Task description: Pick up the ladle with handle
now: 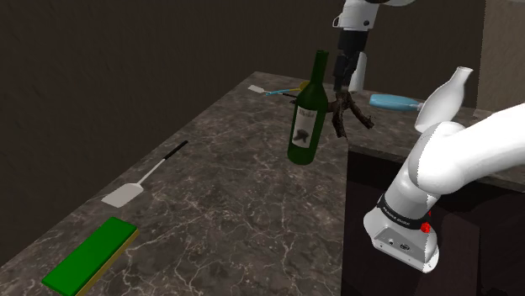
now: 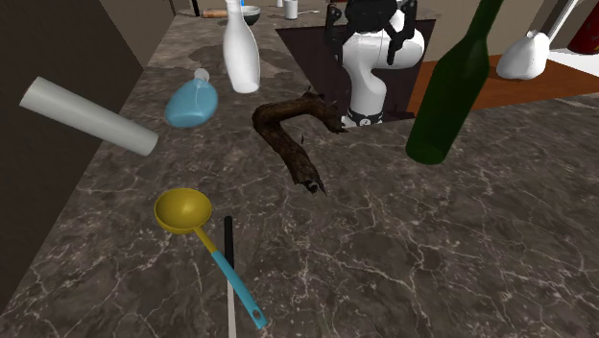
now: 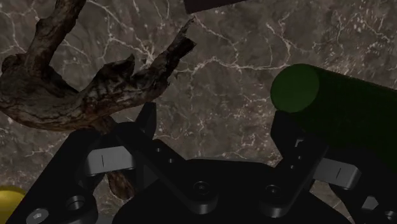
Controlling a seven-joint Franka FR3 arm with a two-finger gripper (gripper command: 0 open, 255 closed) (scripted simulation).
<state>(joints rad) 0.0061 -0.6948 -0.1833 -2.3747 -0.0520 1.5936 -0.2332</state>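
The pincer (image 3: 217, 122) stands wide in the wrist view: its two black fingers (image 3: 147, 118) are well apart and clasp nothing, with only bare marbled surface (image 3: 242, 70) between them. In the shoulder view the pincer (image 1: 340, 82) hangs from the white arm above a gnarled brown branch (image 1: 351, 114), just behind the neck of an upright green bottle (image 1: 307, 113). The ladle (image 2: 184, 209) lies on the dark surface (image 2: 461, 240), apart from the pincer. Its yellow bowl lies near the end of the branch (image 2: 288, 134), and its blue handle runs towards the second exterior view's lower right. There it crosses a thin black-handled utensil (image 2: 228, 252). In the shoulder view the ladle (image 1: 286, 87) sits at the far end of the surface, beyond the bottle. A sliver of its yellow bowl (image 3: 9, 202) shows beside the pincer's body in the wrist view. A pale blue flask (image 2: 192, 104) lies on its side near a white bottle (image 2: 241, 53), and a grey cylinder (image 2: 91, 115) lies at the surface's edge. Nearer the shoulder camera lie a white-bladed spatula (image 1: 139, 181) and a flat green block (image 1: 88, 256).
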